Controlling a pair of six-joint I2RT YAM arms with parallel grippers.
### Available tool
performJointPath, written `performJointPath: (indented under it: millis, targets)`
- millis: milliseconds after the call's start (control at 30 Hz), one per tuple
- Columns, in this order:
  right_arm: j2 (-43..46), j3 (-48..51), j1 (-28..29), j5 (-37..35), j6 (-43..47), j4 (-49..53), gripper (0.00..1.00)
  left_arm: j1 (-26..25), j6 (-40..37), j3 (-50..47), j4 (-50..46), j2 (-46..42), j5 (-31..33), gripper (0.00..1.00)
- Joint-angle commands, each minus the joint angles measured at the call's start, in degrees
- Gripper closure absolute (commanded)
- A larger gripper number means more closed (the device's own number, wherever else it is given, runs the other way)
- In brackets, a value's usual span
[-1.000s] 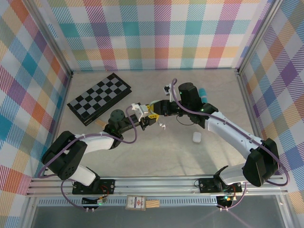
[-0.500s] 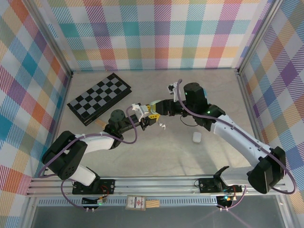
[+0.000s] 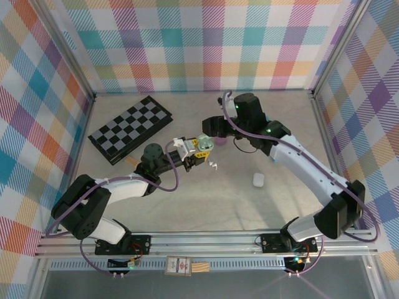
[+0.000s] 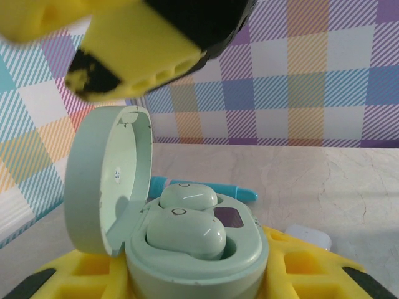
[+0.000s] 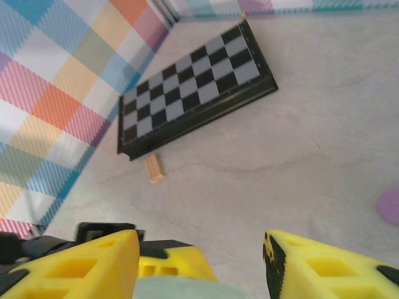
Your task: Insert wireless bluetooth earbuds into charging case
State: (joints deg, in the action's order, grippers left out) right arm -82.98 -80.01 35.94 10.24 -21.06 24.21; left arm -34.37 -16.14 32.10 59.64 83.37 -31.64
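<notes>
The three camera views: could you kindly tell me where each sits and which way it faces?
Top external: above and behind the bases, looking down at the table; left arm and right arm show.
Left wrist: low, facing a plaid wall across the open green case; its yellow fingers show.
Right wrist: above that case, angled down toward the chessboard; its fingers show.
Shared: both wrist views show the case.

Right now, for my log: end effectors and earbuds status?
Left end effector clamped on pale green round plastic charging case, lid open. Two pale green glossy earbuds seated inside. Right end effector open above it. Nothing blocking.
</notes>
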Motion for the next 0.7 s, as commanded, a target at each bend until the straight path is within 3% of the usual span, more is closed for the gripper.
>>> performJointPath:
  millis: [0, 300, 567, 667]
  targets:
    - [-1.3, -2.1, -0.3, -0.4, 3.1, 7.4, 0.44, -0.3, -1.0, -0.3, 0.5, -1.7, -0.6, 0.67]
    - [4.6, 2.9, -0.8, 1.8, 2.5, 4.9, 0.43, -0.3, 0.2, -0.2, 1.6, -0.9, 0.0, 0.67]
    - [9.8, 12.6, -8.1, 19.8, -10.5, -7.7, 0.4, -0.3, 2.1, -0.1, 3.6, -0.4, 0.5, 0.67]
    - [9.9, 16.0, -9.8, 26.2, -17.3, -13.8, 0.31, -0.3, 4.2, -0.1, 5.6, -0.6, 0.4, 0.67]
